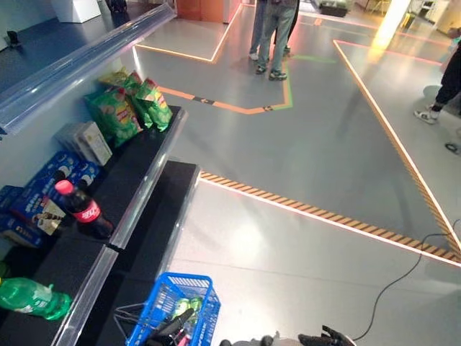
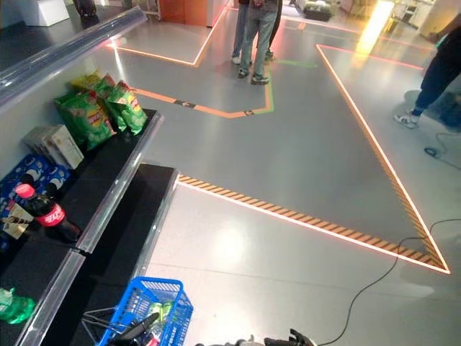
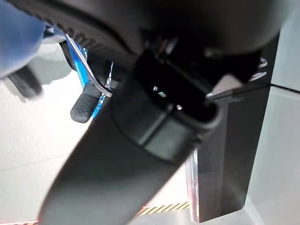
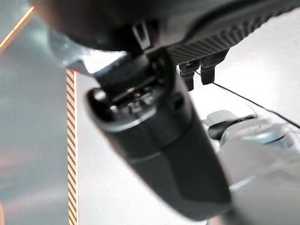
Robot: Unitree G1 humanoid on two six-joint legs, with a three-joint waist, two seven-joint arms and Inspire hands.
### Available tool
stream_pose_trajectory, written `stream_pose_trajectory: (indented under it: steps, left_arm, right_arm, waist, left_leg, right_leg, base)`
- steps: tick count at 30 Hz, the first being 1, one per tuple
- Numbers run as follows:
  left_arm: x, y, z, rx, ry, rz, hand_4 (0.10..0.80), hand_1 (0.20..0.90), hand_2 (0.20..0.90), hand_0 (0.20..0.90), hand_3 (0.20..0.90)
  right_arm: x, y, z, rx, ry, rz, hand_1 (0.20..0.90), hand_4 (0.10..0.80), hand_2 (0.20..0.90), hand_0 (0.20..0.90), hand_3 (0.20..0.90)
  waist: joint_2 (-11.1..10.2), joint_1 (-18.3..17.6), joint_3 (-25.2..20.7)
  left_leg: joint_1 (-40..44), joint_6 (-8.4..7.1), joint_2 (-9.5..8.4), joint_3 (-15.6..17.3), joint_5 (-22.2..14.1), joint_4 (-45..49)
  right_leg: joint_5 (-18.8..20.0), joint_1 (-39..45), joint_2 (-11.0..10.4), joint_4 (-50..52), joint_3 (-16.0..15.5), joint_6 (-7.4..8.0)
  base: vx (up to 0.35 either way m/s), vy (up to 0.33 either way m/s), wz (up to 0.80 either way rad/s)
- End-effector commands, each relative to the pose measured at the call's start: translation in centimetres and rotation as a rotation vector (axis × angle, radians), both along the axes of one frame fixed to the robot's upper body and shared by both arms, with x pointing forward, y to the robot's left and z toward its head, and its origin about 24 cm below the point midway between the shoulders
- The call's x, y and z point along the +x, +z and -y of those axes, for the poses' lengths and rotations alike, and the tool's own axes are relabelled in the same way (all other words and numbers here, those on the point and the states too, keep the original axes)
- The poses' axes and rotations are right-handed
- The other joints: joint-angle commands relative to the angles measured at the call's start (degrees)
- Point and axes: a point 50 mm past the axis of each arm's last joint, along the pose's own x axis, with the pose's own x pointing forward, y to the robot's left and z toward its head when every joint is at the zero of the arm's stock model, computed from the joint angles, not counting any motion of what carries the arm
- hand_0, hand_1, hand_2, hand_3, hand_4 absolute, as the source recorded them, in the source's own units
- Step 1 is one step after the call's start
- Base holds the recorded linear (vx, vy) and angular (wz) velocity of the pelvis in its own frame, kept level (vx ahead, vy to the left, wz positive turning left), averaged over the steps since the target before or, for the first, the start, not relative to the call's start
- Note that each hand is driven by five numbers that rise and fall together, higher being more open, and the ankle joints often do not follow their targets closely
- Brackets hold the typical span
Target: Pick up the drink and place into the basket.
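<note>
Two drinks show on the dark shelving (image 1: 137, 180) ahead and to the left of the robot's hands: a cola bottle (image 1: 81, 209) with a red cap standing on the upper shelf, and a green bottle (image 1: 32, 298) standing on the same shelf, nearer the left hand. A blue basket (image 1: 176, 310) shows beside the shelving, and something green lies inside it, though what it is cannot be told. The left hand (image 1: 173, 326) is at the basket, its dark fingers by the wire handle (image 3: 86, 65); whether they are curled round it cannot be told. The right hand (image 1: 328, 336) shows only at the lower edge, well to the right of the basket, over bare floor, and it is open and empty. Beyond the cola bottle, farther from both hands, sit blue packs (image 1: 50, 180), a pale box (image 1: 86, 140) and green snack bags (image 1: 130, 104). People (image 1: 274, 36) stand far off on the floor.
</note>
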Motion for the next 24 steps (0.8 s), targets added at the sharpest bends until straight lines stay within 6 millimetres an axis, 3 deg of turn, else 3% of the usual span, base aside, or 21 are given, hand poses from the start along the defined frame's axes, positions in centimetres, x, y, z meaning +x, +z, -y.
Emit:
stream_pose_trajectory:
  steps: [1, 5, 6, 9, 10, 11, 13, 17, 18, 21, 22, 24]
  left_arm:
    - [6.4, 2.7, -1.1, 0.038, -0.054, 0.328, 0.1, 0.3, 0.3, 0.3, 0.2]
    - [5.7, 2.4, -1.0, 0.04, -0.044, 0.315, 0.1, 0.3, 0.3, 0.3, 0.2]
    - [5.2, 2.2, -0.6, 0.034, -0.045, 0.31, 0.1, 0.3, 0.3, 0.3, 0.2]
    - [5.2, 2.2, -0.5, 0.034, -0.045, 0.31, 0.1, 0.3, 0.3, 0.3, 0.2]
    - [5.0, 2.0, -0.2, 0.023, -0.024, 0.305, 0.1, 0.3, 0.3, 0.3, 0.2]
    - [4.7, 1.9, -0.1, 0.015, -0.03, 0.304, 0.1, 0.3, 0.3, 0.3, 0.2]
    - [4.6, 1.9, 0.3, 0.007, -0.046, 0.302, 0.1, 0.3, 0.3, 0.3, 0.2]
    - [4.5, 1.9, 0.3, 0.003, -0.036, 0.306, 0.1, 0.3, 0.3, 0.3, 0.2]
    - [4.4, 1.8, 0.5, -0.004, -0.037, 0.304, 0.1, 0.3, 0.3, 0.3, 0.2]
    - [4.4, 1.7, 0.6, -0.007, -0.05, 0.298, 0.1, 0.3, 0.3, 0.3, 0.2]
    - [4.4, 1.7, 0.6, -0.007, -0.05, 0.298, 0.1, 0.3, 0.3, 0.3, 0.2]
    - [4.0, 1.5, 0.8, -0.002, -0.024, 0.29, 0.1, 0.3, 0.3, 0.3, 0.2]
  right_arm:
    - [0.7, 0.6, 1.6, -0.033, -0.038, 0.035, 0.9, 0.8, 0.9, 0.9, 0.9]
    - [1.3, 0.6, 1.5, -0.028, -0.016, 0.038, 0.9, 0.8, 0.9, 0.9, 0.9]
    - [1.8, 0.8, 1.3, -0.028, 0.029, 0.053, 0.9, 0.8, 0.9, 0.9, 0.9]
    - [1.9, 0.8, 1.3, -0.028, 0.031, 0.054, 0.9, 0.8, 0.9, 0.9, 0.9]
    - [2.3, 1.0, 1.6, -0.042, 0.041, 0.065, 0.9, 0.8, 0.9, 0.9, 0.9]
    - [2.4, 1.1, 1.8, -0.043, 0.038, 0.07, 0.9, 0.8, 0.9, 0.9, 0.9]
    - [2.6, 1.2, 2.0, -0.04, 0.04, 0.078, 0.9, 0.8, 0.9, 0.9, 0.9]
    - [3.1, 1.3, 2.1, -0.047, 0.044, 0.074, 0.9, 0.8, 0.9, 0.9, 0.9]
    - [3.1, 1.3, 2.1, -0.05, 0.04, 0.071, 0.9, 0.8, 0.9, 0.9, 0.9]
    - [2.7, 1.1, 1.9, -0.051, 0.028, 0.07, 0.9, 0.8, 0.9, 0.9, 0.9]
    - [2.7, 1.1, 1.9, -0.051, 0.028, 0.07, 0.9, 0.8, 0.9, 0.9, 0.9]
    - [1.8, 0.8, 1.6, -0.069, 0.048, 0.044, 0.9, 0.8, 0.9, 0.9, 0.9]
  waist:
    - [0.59, -0.5, -0.05]
    - [0.28, 0.26, -0.36]
    - [-0.27, 1.1, -0.63]
    - [-0.26, 1.08, -0.64]
    - [-1.02, 2.15, 0.2]
    - [-1.19, 2.65, 0.5]
    - [-1.22, 3.6, 0.9]
    - [0.47, 5.34, 0.93]
    - [1.98, 5.79, 0.69]
    - [2.61, 5.4, 0.4]
    - [2.61, 5.4, 0.4]
    - [1.99, 4.89, -0.64]
  left_leg:
    - [1.49, -2.79, 1.69, 5.48, -6.25, 4.9]
    - [1.45, -3.97, 2.61, 5.66, -7.18, 8.61]
    - [-1.01, -5.93, 4.03, 4.95, -3.18, 18.35]
    - [-1.39, -6.08, 4.14, 4.86, -2.91, 19.01]
    - [-8.1, -6.7, 4.1, 4.43, 1.25, 31.68]
    - [-10.26, -6.47, 3.88, 4.59, 1.1, 34.7]
    - [-12.88, -6.1, 4.13, 5.49, 0.41, 34.59]
    - [-12.39, -5.66, 1.43, 5.75, -1.59, 18.99]
    - [-12.4, -6.29, 0.89, 8.11, 0.52, 9.84]
    - [-13.68, -6.87, 1.33, 16.53, 3.01, 6.55]
    - [-13.68, -6.87, 1.33, 16.53, 3.01, 6.55]
    - [-15.03, -6.61, 2.5, 26.55, 4.05, 5.52]
  right_leg:
    - [14.03, -2.25, -0.58, -0.17, 0.64, 1.71]
    - [11.59, 1.24, 0.03, -1.69, -0.77, 0.48]
    - [10.58, 4.11, 0.89, -3.52, -1.26, -1.41]
    - [10.56, 4.28, 0.97, -3.65, -1.37, -1.54]
    - [9.64, 7.06, 1.53, -4.43, -0.98, -3.32]
    - [9.08, 8.0, 1.69, -4.54, -0.86, -3.88]
    - [8.12, 9.82, 2.01, -5.19, -1.2, -4.23]
    - [5.9, 11.87, 3.9, -6.42, -0.81, -3.49]
    - [4.94, 12.86, 5.53, -6.9, -1.13, -3.44]
    - [4.0, 14.63, 6.33, -7.75, -3.17, -3.37]
    - [4.0, 14.63, 6.33, -7.75, -3.17, -3.37]
    - [1.67, 17.55, 6.81, -8.34, -7.54, -3.54]
  base:
    - [0.156, -0.259, 0.29]
    - [0.179, -0.263, 0.17]
    - [0.155, -0.27, 0.24]
    - [0.095, -0.17, 0.18]
    - [0.182, -0.289, 0.14]
    - [0.219, -0.32, 0.14]
    - [0.187, -0.121, 0.02]
    - [0.266, -0.01, 0.14]
    - [0.335, 0.048, 0.09]
    - [0.198, 0.022, 0.13]
    - [0.11, 0.009, 0.34]
    - [0.42, 0.072, 0.46]
